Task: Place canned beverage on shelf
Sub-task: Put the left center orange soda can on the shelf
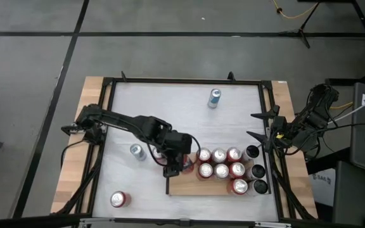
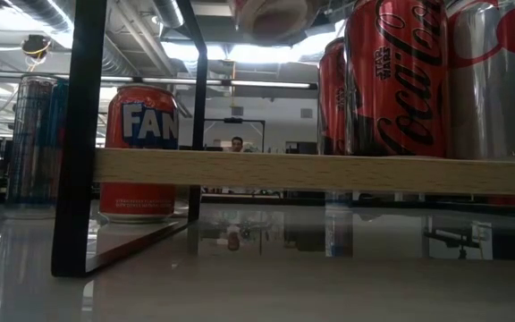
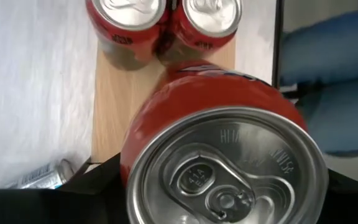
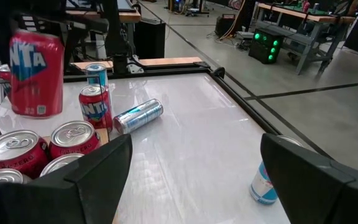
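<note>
The canned beverage (image 3: 216, 124), a red-orange can with a silver top, hangs over the left end of the shelf (image 1: 189, 185). My left gripper (image 1: 173, 166) is shut on it. In the right wrist view the can (image 4: 36, 74) shows aloft. In the low view its rounded bottom (image 2: 271, 16) shows above the shelf board (image 2: 320, 170). Several red and silver cans (image 1: 220, 163) stand on the shelf's right part. My right gripper (image 1: 256, 125) waits open and empty at the table's right edge. My left gripper pinches the can's side wall just under the top rim (image 3: 135, 168), one dark finger (image 3: 95, 183) on either side. The fingers come slanting down from the table's left. The can hangs below them, roughly upright, clear of the shelf's bare wood (image 3: 114, 93).
An orange can (image 1: 119, 199) stands near the front left of the table. A silver-blue can (image 1: 137, 152) lies on its side beside my left arm. A blue can (image 1: 214, 98) stands at the far middle. Black rails (image 1: 167, 183) close the shelf's short ends.
</note>
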Controlling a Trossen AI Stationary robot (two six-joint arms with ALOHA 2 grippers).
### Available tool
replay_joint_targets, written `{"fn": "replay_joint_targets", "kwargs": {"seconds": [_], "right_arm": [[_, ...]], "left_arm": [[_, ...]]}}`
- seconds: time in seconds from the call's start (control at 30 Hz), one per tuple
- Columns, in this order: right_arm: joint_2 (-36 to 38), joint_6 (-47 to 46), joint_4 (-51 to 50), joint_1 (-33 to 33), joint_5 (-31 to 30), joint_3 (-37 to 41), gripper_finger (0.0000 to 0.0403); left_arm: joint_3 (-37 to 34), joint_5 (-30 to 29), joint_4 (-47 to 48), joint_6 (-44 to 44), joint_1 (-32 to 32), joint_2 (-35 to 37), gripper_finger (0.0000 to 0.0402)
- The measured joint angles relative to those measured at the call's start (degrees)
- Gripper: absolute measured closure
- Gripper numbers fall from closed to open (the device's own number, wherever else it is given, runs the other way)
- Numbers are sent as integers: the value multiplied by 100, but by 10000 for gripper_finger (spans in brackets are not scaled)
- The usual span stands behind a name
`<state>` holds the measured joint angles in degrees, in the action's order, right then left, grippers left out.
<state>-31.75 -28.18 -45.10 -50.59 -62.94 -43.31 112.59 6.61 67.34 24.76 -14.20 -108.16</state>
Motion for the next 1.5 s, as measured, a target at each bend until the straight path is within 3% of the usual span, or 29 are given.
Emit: {"fn": "replay_joint_targets", "kwargs": {"seconds": [0.33,1.3,1.5], "right_arm": [[-1,0,2,-2,0,-2,56],[-2,0,0,-1,0,0,56],[0,0,0,-2,2,0,56]], "left_arm": [[16,-446,133,-777,1,-220,130],[7,-618,447,-2032,70,-875,130],[20,-631,428,-2698,22,-1137,109]]}}
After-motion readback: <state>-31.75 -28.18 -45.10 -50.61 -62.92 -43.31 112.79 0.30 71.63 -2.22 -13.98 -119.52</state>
